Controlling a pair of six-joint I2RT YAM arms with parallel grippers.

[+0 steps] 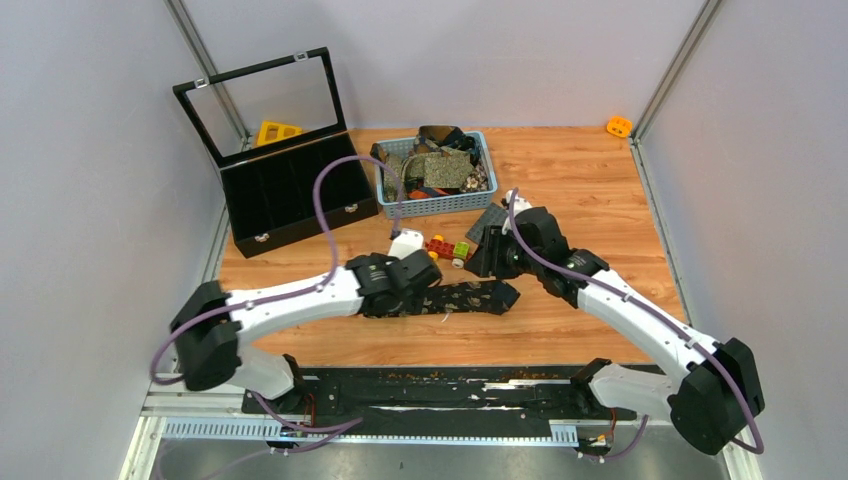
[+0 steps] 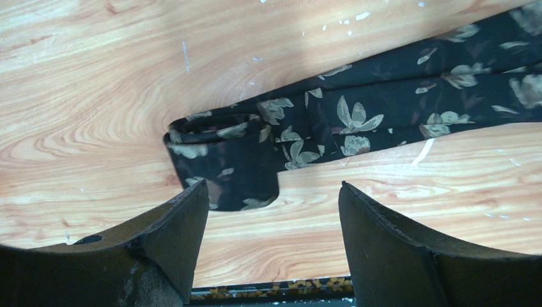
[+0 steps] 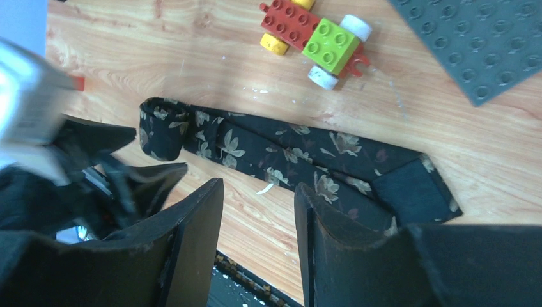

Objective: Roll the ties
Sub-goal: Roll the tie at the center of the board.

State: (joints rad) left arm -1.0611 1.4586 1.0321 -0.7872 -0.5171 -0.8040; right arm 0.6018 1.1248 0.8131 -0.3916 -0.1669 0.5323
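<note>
Lying flat on the wooden table [image 1: 600, 200]: one black tie [image 3: 287, 160] with a pale floral print, its narrow end wound into a small roll [image 2: 224, 160], its wide end folded back near the right arm.

Left gripper [image 2: 271, 192]: jaws spread wide, holding nothing, poised over the roll. Both fingertips hang above the roll; there is no contact.

Right gripper [image 3: 259, 188]: jaws parted more narrowly, empty, above the tie's middle stretch.

Also present: toy bricks [image 3: 313, 32] and a grey studded plate [image 3: 473, 45] just beyond the tie; further ties heaped in a blue basket [image 1: 480, 200] at the back.
</note>
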